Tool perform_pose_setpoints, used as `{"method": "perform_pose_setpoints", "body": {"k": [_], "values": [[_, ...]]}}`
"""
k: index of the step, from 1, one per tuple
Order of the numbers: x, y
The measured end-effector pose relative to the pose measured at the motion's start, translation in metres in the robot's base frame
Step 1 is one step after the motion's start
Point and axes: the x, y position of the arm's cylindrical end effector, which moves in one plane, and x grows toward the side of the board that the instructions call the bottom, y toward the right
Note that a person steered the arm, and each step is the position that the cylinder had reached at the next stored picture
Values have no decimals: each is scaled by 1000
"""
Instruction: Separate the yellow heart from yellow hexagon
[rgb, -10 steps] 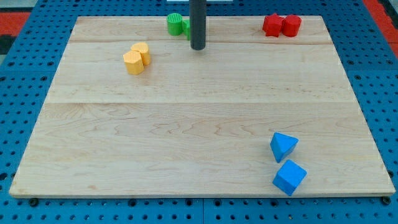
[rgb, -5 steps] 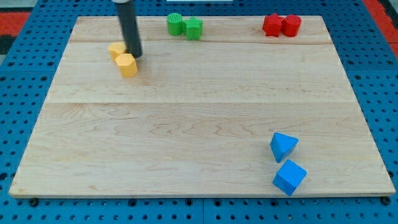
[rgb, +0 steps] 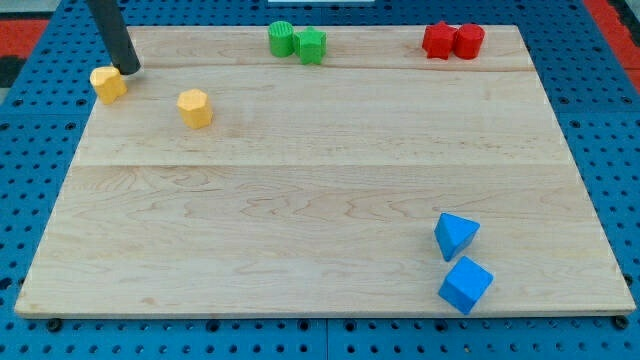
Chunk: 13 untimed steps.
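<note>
Already my tip (rgb: 129, 70) (a bare rod, no jaws to open or hold anything) touches the yellow heart (rgb: 108, 83) at the board (rgb: 320, 200)'s left edge, apart from the yellow hexagon (rgb: 195, 107), so further leftward pushing risks tipping it off.

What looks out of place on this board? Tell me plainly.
Only one thing: a yellow block sits right at the board's left edge, close to sliding off, with my tip beside it. The other yellow block lies apart from it. The green, red and blue pairs look undisturbed.
</note>
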Motion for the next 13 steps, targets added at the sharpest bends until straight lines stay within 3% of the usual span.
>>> {"method": "perform_pose_setpoints", "body": {"k": [2,4,7,9,10,13], "values": [[-11,-47],[59,-35],[49,-19],[90,12],[69,18],[61,27]]}}
